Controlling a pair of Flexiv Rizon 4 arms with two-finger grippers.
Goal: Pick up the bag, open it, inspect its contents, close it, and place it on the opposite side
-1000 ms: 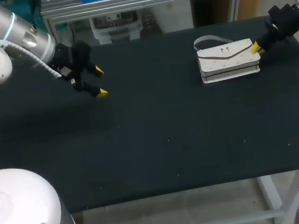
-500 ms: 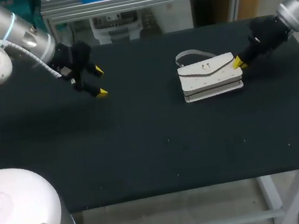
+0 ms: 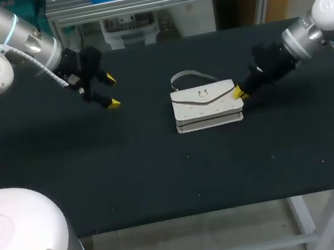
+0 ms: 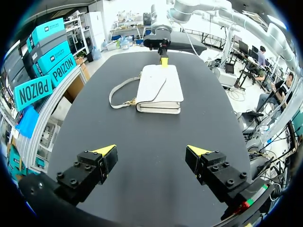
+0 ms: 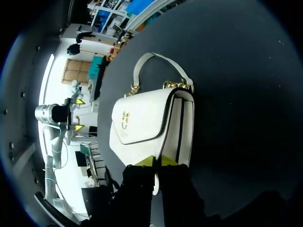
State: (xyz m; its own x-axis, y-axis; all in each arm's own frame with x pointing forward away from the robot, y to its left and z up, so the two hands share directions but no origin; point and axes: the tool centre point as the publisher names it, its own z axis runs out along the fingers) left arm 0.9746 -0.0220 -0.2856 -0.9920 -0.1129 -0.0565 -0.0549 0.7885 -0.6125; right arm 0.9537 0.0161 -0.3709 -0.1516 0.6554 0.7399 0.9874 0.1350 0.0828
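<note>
1. One white bag lies flat on the black surface, near the middle and a little toward my right side. Its flap faces up.
2. Its long axis runs across the surface from my left to my right. In the left wrist view the bag lies lengthwise ahead of that gripper, one short end toward it and the other away.
3. A small gold clasp sits on the point of the flap, and that point is turned toward the near edge of the surface.
4. The strap lies on the surface as a loop on the far side of the bag. In the right wrist view gold links join it to the bag.
5. The right gripper is at the bag's right short end. In its own view the gripper has its yellow tips close together against that end, and a thin strip of white shows pinched between them.
6. The left gripper hangs over the far left part of the surface, well apart from the bag. Its fingers are spread wide and hold nothing.
</note>
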